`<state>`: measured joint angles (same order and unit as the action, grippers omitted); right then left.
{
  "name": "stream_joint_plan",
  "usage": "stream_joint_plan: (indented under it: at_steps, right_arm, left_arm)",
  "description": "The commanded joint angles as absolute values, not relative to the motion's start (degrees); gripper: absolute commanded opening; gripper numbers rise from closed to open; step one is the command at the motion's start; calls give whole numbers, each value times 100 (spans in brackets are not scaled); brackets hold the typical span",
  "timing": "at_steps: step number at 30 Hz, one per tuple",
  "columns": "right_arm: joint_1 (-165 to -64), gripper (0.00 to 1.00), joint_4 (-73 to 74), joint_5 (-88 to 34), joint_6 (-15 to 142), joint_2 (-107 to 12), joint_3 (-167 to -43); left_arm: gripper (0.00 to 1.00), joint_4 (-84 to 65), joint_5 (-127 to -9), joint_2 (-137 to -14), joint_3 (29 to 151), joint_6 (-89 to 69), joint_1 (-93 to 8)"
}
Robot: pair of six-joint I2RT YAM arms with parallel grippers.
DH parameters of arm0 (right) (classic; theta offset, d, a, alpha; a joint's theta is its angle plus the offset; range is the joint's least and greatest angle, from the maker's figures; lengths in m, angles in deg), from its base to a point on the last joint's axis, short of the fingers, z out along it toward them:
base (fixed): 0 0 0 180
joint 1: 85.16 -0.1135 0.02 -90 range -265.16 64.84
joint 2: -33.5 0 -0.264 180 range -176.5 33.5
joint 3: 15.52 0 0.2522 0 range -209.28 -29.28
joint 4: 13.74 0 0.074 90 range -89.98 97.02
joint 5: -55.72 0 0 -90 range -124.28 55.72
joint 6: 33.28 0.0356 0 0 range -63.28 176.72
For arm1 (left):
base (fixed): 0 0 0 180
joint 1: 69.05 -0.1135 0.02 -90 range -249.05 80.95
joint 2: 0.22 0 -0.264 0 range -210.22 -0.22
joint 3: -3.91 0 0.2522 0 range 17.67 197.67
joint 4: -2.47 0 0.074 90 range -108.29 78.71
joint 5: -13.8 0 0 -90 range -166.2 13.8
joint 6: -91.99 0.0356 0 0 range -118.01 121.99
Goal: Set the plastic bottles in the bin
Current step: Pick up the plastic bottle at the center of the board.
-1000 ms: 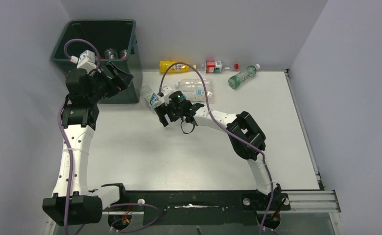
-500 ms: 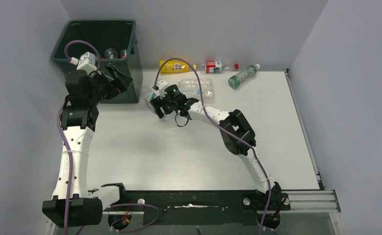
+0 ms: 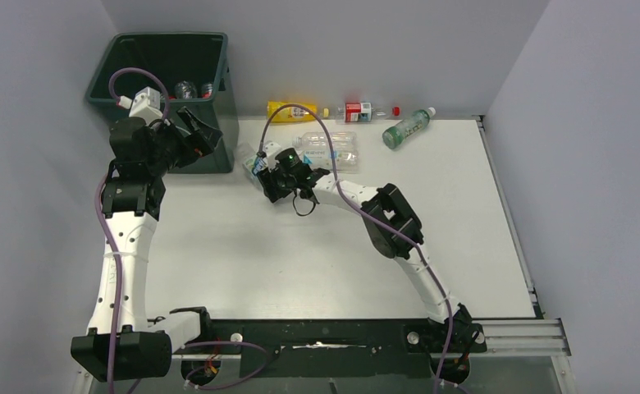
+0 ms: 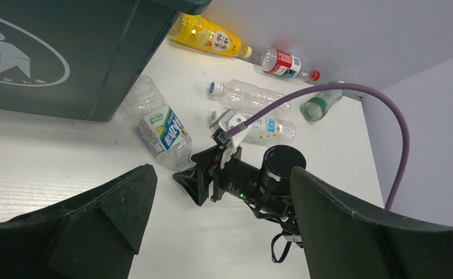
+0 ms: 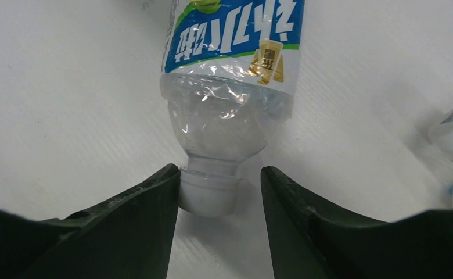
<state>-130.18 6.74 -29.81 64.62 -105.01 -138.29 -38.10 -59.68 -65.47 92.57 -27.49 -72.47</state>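
1. At the far left of the white tabletop (image 3: 300,263), just beside the near right corner of the bin (image 3: 169,37), a clear bottle with a blue-and-green label (image 5: 230,52) lies on its side. Its white cap (image 5: 208,195) points away from the bin.
2. The right arm's fingers (image 5: 125,215) straddle that cap. One touches its side and the other stands a sliver off, so the cap is bracketed but not clamped.
3. The left arm's fingers (image 4: 96,215) are spread wide with nothing between them, and hang in front of the bin's logo wall.
4. The dark green bin stands in the far left corner, and at least two bottles (image 3: 187,89) lie inside it against its far wall.
5. A yellow bottle (image 3: 288,111), a red-labelled bottle (image 3: 359,112) and a green-labelled bottle (image 3: 405,127) lie on their sides along the back wall.
6. Two clear bottles (image 3: 329,148) lie side by side between the yellow bottle and the right arm's wrist, near the blue-and-green bottle but apart from it.
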Motion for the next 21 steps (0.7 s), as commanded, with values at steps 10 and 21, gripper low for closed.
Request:
stream_joint_plan:
  at_steps: [10, 21]
  right_arm:
    - [-12983, 29, 220, -3000, 6394, -9673, -13135]
    - [-13060, 26, -195, -3430, 6475, -7343, -10707]
  left_arm:
    - [86, -3615, -5911, -6460, 9324, -2688, -7230]
    - [86, -3569, -5739, -6617, 9422, -2775, -7090]
